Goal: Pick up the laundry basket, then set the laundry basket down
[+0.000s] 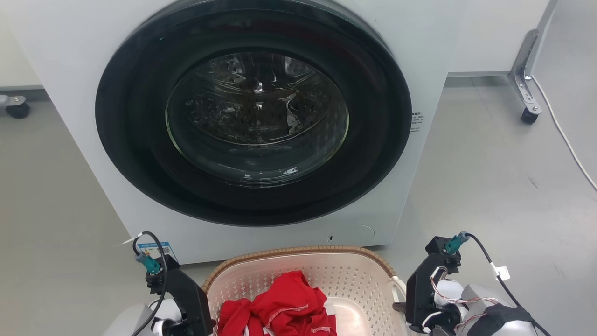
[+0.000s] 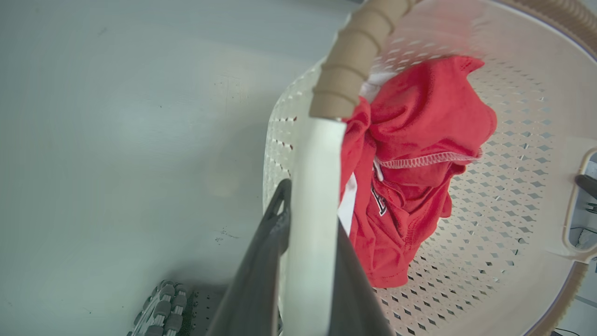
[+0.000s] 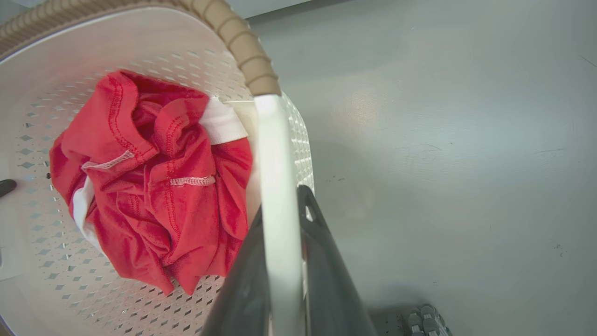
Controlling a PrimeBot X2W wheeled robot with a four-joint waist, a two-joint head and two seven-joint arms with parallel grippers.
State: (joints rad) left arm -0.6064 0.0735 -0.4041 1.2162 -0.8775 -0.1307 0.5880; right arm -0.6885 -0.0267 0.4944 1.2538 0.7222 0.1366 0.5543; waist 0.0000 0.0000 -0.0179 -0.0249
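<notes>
The laundry basket, holding a red garment, is near, just in front of the washing machine. The left gripper is clenched on the basket's left handle and the right gripper on its right handle. Gripping both sides should keep the load level.

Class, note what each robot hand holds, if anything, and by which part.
Both hold the cream-white perforated plastic laundry basket with the brown woven-look rim: the left hand is shut on its white left handle, the right hand on its white right handle.
</notes>
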